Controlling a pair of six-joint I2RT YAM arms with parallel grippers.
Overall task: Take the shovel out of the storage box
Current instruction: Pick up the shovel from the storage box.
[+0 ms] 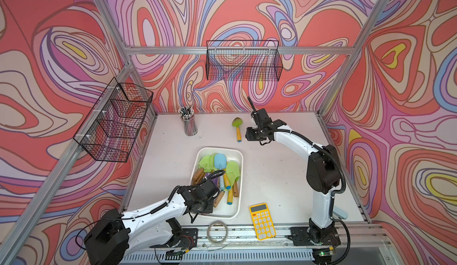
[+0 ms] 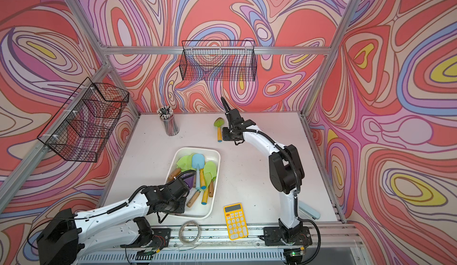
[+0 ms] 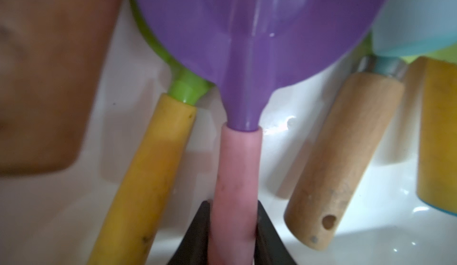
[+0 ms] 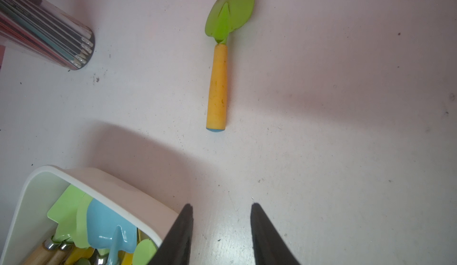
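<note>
Swirled pink, red and lilac wallpaper enclosed a white table, where the storage box sat toward the front edge, holding a heap of toy garden shovels. The left gripper was down inside the box at its near end. Its jaws were pinched narrow on the pink handle of the purple shovel. That shovel lay on the box floor between a yellow-handled green shovel and a bare wooden handle.

The right gripper hovered over the table beyond the box, jaws partly apart and empty. Another green shovel lay on the table just ahead of it, clear of the box.

By my reading the grasp was made and the lift was the step in hand. The next move called for a steady rise, high enough to draw the purple blade free of its neighbours and over the rim, then a carry to bare table.
</note>
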